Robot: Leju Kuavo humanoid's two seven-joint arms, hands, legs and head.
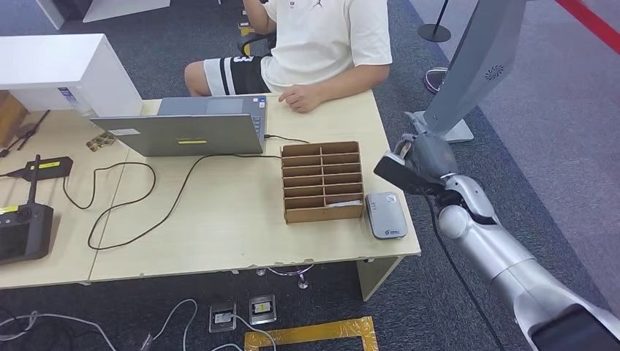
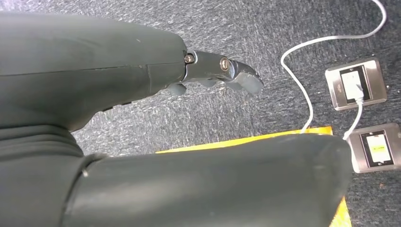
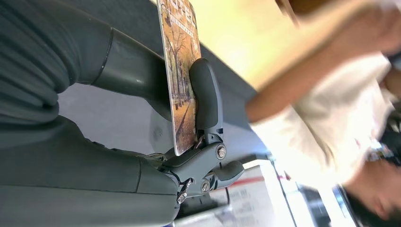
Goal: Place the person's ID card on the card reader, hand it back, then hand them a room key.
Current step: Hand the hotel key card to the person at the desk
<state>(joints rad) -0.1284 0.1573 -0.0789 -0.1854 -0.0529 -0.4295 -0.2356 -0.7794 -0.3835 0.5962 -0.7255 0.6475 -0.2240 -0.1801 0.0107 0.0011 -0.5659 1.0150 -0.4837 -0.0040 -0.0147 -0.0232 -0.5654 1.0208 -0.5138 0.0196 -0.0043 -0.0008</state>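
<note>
My right hand (image 1: 428, 157) hovers just off the table's right edge, level with the wooden slotted box (image 1: 322, 181). It pinches a card (image 1: 397, 174) that shows only as a light sliver from above. In the right wrist view the card (image 3: 182, 94) carries a picture of a tree-lined street, clamped between the thumb and a finger (image 3: 204, 99). The grey card reader (image 1: 385, 214) lies on the table's near right corner with nothing on it, a little below and left of the card. The person's hand (image 1: 300, 96) rests on the table's far edge. My left hand (image 2: 222, 71) hangs over the carpet, holding nothing.
An open laptop (image 1: 183, 131) stands at the table's far middle, its cable looping across the top. A black controller (image 1: 22, 230) lies at the left edge. A grey stand (image 1: 475, 58) rises behind my right hand. Floor sockets (image 2: 354, 85) and yellow tape (image 1: 314, 333) lie below.
</note>
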